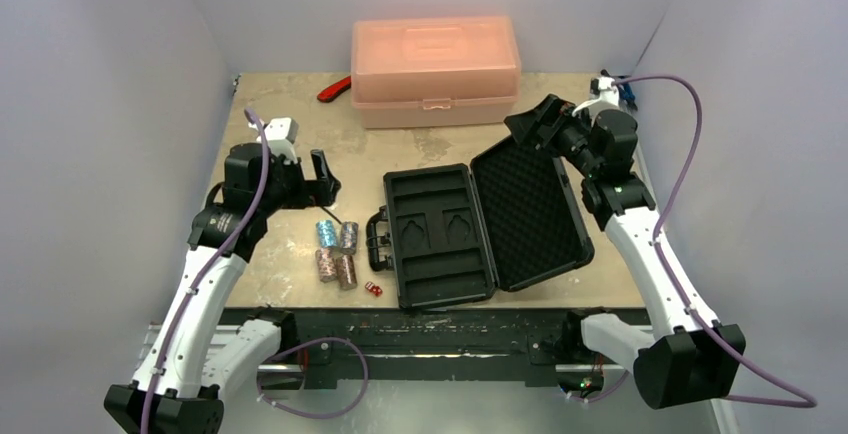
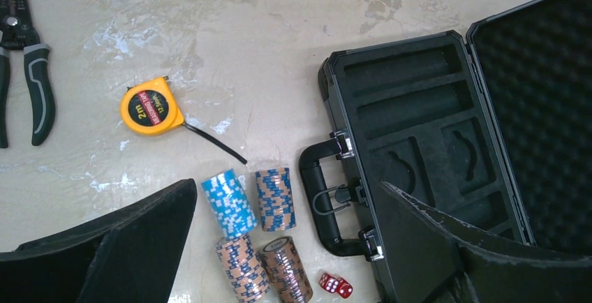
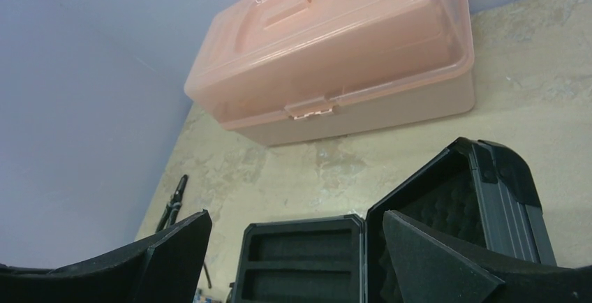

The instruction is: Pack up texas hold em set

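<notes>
case: briefcase (image 1: pixel 440 224) lies open, foam slots empty
loose: chip stacks (image 1: pixel 346 270) and dice (image 1: pixel 373 290) sit at its 9 o'clock
tools: left tool (image 1: pixel 322 179), right tool (image 1: pixel 530 124) both spread wide, holding nothing
to do: pretty much everything lol

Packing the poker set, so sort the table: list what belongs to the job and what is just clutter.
Job: chip stacks, dice, case.
Clutter: pink box, tape measure, pliers.
</notes>
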You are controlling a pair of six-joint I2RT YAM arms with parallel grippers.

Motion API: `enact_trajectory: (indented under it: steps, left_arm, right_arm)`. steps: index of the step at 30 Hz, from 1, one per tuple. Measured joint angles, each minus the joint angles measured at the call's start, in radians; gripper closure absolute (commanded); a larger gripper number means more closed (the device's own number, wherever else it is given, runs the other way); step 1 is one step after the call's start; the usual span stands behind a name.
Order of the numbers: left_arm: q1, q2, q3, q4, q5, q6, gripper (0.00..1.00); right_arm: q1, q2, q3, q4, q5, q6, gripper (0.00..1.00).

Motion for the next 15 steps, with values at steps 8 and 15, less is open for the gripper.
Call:
enact_trajectory:
  steps: [8,15]
  left_arm:
    - [-0.052,0.000,0.000,-0.016,-0.037,0.011,0.00]
    - [-0.078,0.000,0.000,-0.023,-0.079,0.015,0.00]
  right_arm:
    - [0.076,0.042,0.074,-0.152,0.032,-0.026,0.01]
    - [0.159,0.084,0.100,-0.220,0.054,-0.069,0.01]
